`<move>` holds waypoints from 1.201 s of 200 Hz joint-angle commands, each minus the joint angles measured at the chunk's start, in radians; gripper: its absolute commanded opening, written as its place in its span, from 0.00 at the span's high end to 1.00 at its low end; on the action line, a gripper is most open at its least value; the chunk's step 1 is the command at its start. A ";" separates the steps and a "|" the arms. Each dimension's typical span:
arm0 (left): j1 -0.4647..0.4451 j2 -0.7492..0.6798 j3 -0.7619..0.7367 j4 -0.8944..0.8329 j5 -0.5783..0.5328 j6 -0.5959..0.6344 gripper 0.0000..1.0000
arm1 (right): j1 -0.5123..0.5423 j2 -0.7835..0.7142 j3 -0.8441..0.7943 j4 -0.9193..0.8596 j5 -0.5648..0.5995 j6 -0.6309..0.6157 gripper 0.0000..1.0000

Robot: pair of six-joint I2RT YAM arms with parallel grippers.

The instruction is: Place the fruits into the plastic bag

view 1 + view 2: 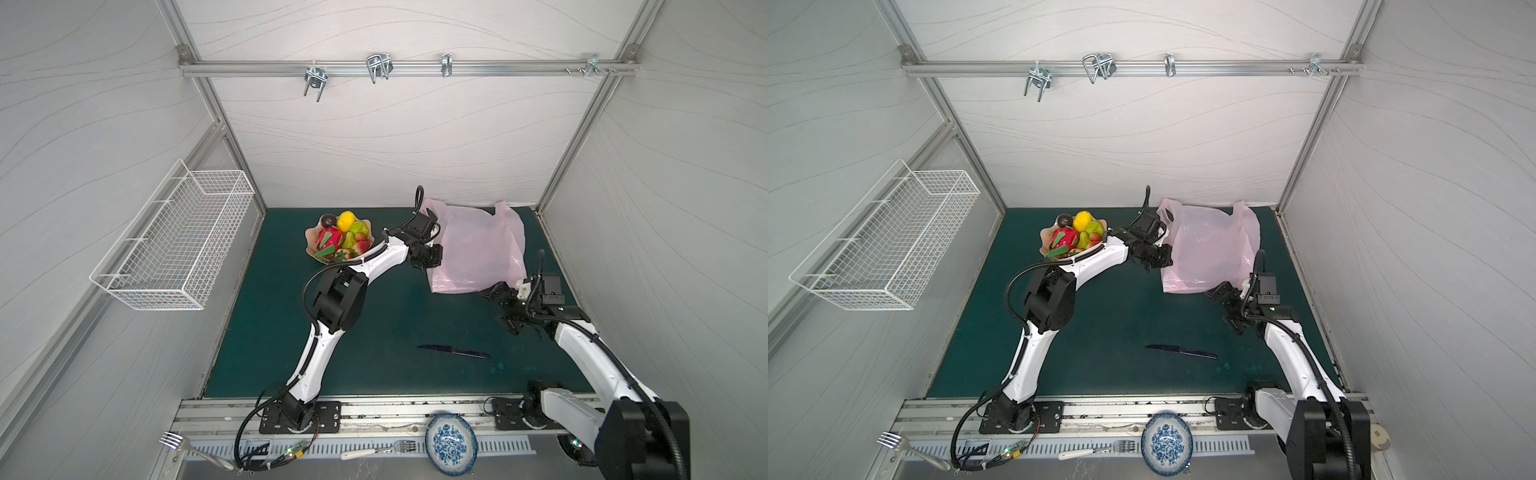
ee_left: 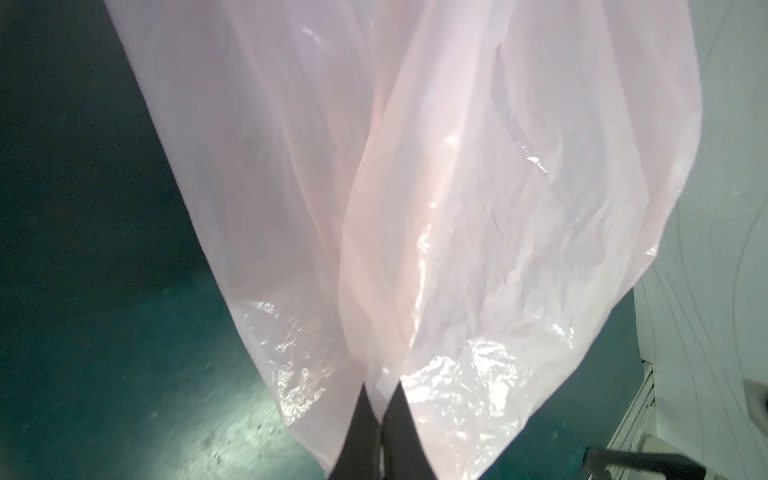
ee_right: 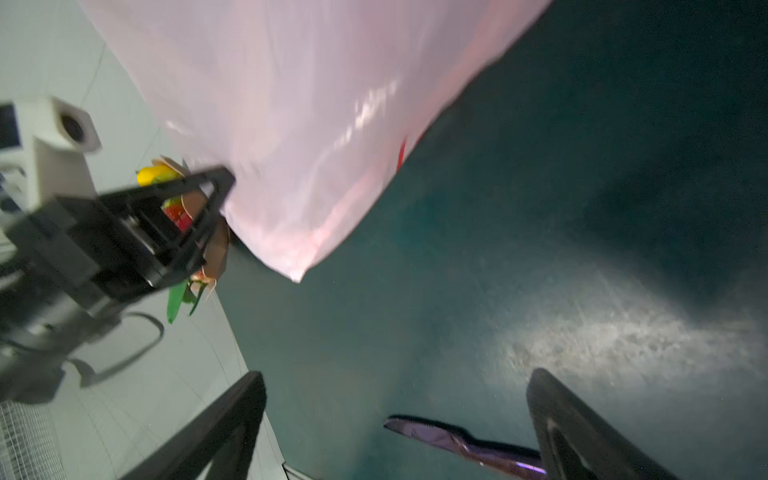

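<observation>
Pinching plastic bag [image 1: 478,249] left edge with left gripper [image 2: 380,401]; hovering right gripper [image 3: 397,376] spread wide by bag's near right corner; with fruits [image 1: 340,237] heaped in scalloped bowl [image 1: 308,244], far left.

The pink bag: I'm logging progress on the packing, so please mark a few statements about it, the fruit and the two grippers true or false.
1. The left gripper is shut on the bag. True.
2. The right gripper holds the knife. False: it is open and empty, and the knife lies on the green mat.
3. The fruits are piled in the bowl. True.
4. The lemon is inside the bag. False: it sits in the bowl with the other fruit.
</observation>
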State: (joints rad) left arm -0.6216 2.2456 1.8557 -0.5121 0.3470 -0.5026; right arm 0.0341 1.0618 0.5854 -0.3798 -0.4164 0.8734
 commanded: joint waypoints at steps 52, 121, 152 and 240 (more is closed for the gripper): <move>-0.032 -0.398 -0.477 0.353 -0.111 -0.420 1.00 | -0.014 0.201 0.046 0.179 0.050 0.053 0.01; -0.188 -0.606 -0.813 0.607 -0.537 -0.920 1.00 | -0.057 0.233 0.270 0.045 0.045 -0.061 0.01; -0.275 -0.587 -0.802 0.568 -0.674 -1.121 1.00 | -0.138 0.194 0.456 -0.170 0.030 -0.177 0.01; -0.342 -0.772 -0.714 0.316 -0.521 -0.868 0.03 | -0.164 -0.008 0.608 -0.519 0.014 -0.317 0.01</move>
State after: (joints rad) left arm -0.9653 1.6226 1.1660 -0.0498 -0.1631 -1.4952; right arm -0.1242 1.1168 1.1992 -0.7597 -0.3824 0.5865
